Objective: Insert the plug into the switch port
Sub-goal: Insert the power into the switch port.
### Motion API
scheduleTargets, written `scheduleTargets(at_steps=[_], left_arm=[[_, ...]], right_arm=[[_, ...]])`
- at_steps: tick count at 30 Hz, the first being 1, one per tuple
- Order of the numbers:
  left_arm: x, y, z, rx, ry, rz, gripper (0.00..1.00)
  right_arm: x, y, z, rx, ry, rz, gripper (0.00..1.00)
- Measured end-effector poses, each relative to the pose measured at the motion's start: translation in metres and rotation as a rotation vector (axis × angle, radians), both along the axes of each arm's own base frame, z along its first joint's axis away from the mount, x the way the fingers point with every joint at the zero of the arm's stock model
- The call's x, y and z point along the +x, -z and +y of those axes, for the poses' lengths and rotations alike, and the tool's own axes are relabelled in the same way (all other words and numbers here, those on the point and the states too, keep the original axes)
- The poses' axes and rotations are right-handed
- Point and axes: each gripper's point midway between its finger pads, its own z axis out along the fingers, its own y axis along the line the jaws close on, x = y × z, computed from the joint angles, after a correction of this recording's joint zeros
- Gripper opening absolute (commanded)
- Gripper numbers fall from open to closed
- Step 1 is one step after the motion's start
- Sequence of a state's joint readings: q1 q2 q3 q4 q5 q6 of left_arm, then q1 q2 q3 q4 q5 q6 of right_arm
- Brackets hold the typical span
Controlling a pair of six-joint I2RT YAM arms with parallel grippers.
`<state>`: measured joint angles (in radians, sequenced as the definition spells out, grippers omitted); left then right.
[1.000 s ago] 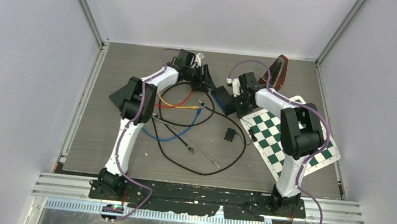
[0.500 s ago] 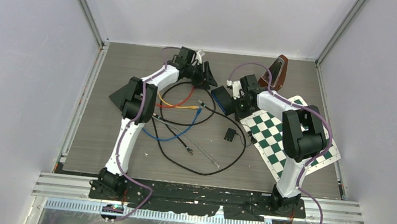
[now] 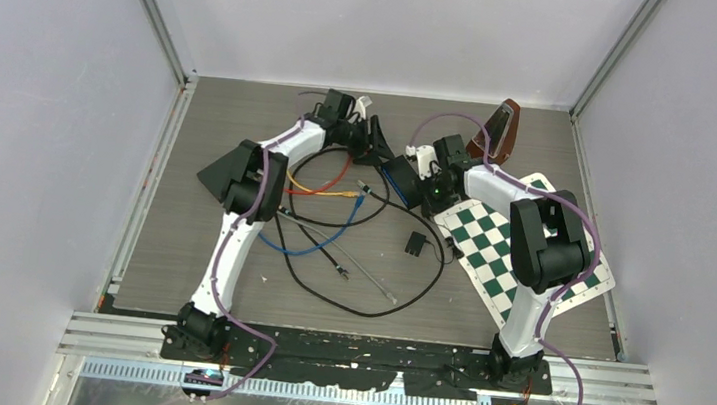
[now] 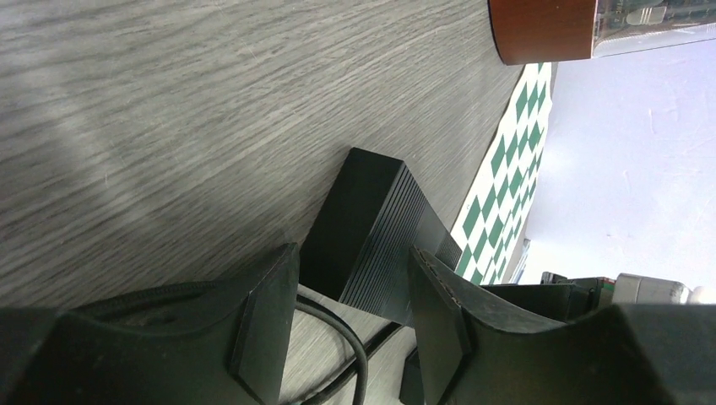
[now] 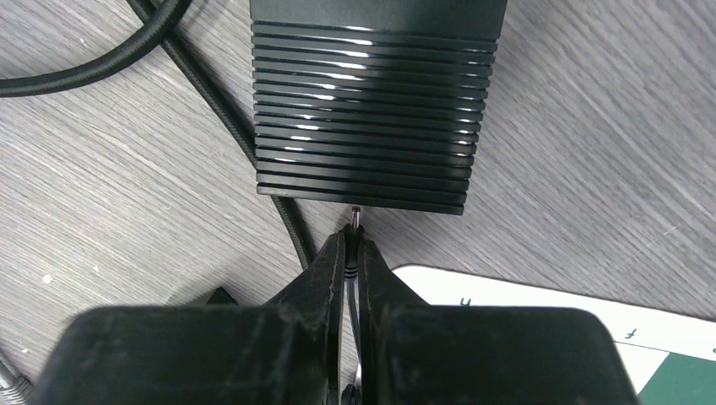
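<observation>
At the switch [image 5: 371, 101] edge, the right hand [image 5: 353, 245] pinches the plug [image 5: 355, 218], its tip against the casing; the left hand [image 4: 353, 261] hangs open nearby.

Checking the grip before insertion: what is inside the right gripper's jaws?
The right gripper is shut on the plug; its metal tip pokes out toward the switch. The fingers hide most of its body.

You see the black ribbed switch [image 5: 371, 101] lying flat on the grey tabletop [image 5: 591, 126], the thin plug [image 5: 355, 218] pinched in the right pincer [image 5: 353, 243], its metal tip at the switch's near edge
</observation>
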<state>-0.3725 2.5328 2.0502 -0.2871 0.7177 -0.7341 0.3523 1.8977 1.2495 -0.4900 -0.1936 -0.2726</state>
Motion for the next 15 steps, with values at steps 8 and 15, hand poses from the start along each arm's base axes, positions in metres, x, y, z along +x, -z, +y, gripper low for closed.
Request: scheduleTargets(at_steps=[8,15], left_arm=[[0.0011,0.0019,-0.0053,-0.036,0.012,0.006,0.52],[0.0012,-0.0024,-0.0081,-0.059,0.021,0.001,0.52]], right_arm=[[0.0029,-0.0014,0.0003,-0.005,-0.032,-0.018,0.05],[0.0096,-0.0075,0.0046,0.011,-0.042,-0.04,0.05]])
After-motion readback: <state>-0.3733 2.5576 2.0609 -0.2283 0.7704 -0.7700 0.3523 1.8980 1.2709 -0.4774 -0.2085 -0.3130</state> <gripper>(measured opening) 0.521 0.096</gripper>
